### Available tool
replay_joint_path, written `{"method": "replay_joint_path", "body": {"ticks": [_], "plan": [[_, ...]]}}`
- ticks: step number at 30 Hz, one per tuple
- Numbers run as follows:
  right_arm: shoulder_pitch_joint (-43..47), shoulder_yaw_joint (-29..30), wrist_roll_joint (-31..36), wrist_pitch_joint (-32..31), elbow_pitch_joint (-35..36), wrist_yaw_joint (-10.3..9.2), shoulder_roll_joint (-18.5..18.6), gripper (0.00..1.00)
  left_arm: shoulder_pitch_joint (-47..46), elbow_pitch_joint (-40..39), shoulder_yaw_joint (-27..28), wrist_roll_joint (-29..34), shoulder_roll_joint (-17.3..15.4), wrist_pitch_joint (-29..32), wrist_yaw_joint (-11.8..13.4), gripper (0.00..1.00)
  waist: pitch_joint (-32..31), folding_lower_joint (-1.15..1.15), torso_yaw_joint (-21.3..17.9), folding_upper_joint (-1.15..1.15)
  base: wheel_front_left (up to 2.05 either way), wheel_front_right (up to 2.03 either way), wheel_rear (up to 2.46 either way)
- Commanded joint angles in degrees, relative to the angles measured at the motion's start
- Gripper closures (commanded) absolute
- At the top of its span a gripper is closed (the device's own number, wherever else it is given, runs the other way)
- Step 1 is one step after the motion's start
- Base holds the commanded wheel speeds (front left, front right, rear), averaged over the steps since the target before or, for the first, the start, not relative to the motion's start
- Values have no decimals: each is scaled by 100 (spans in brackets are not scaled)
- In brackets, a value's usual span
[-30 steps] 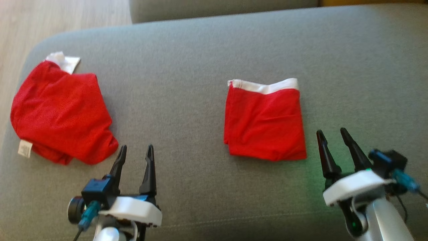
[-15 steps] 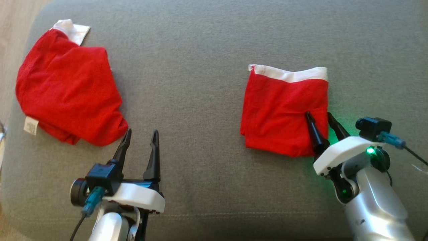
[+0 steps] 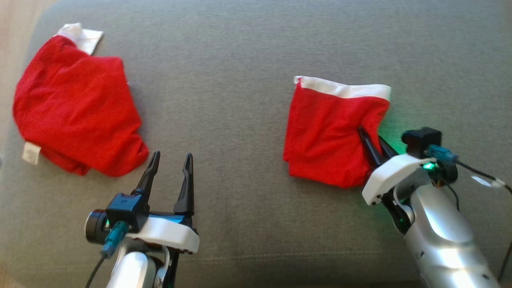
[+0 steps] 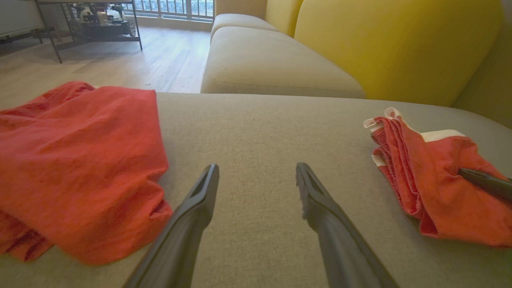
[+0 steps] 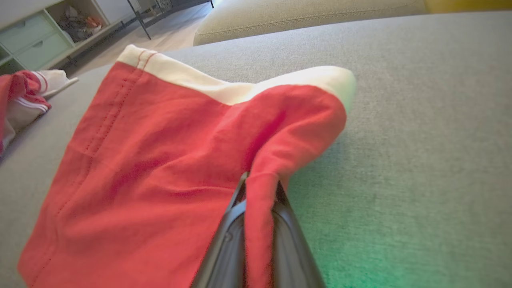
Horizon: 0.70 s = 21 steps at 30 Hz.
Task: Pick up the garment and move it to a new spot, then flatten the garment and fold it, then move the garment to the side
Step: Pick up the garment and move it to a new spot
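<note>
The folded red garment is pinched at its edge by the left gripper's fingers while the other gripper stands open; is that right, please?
Not quite: the right gripper has its fingers pinching the folded red garment at its edge, as the right wrist view shows; the left gripper stands open.

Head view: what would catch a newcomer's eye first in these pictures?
Against the grey fabric couch cushion, two bright things stand out: a crumpled red cloth garment at the left edge and a folded red cloth garment with a white waistband toward the right. The right gripper has its dark fingers shut on the folded garment's right edge, while the left gripper hangs open over the cushion.
</note>
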<state>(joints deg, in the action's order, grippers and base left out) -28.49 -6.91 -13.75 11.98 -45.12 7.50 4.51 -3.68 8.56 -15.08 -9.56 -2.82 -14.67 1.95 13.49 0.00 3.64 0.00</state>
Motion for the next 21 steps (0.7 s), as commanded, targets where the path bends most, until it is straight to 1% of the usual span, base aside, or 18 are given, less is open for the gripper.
{"method": "replay_joint_path", "body": {"ticks": [1, 5, 10, 15, 21], "plan": [[-219, -207, 124, 87, 121, -1, 42, 100, -183, -216, 188, 73, -6, -33, -11, 0, 3, 0, -111, 0, 0, 0, 0], [-441, -596, 393, 81, 154, -1, 229, 100, -278, -346, 226, 106, -6, -33, -24, 0, 146, 0, -406, 0, 0, 0, 0], [-838, -1036, 502, 27, 281, -1, 713, 100, -498, -520, 247, 219, -6, -33, -92, 0, 498, 0, -816, 0, 0, 0, 0], [-1357, -1238, 197, 38, 390, -1, 1213, 100, -826, -673, 343, 434, -21, -33, -220, 0, 1018, 0, -1266, 0, 0, 0, 0], [-1871, -1294, -220, 107, 280, -1, 1855, 100, -1264, -843, 369, 678, -162, -33, -406, 0, 1585, 0, -1654, 0, 0, 0, 0]]}}
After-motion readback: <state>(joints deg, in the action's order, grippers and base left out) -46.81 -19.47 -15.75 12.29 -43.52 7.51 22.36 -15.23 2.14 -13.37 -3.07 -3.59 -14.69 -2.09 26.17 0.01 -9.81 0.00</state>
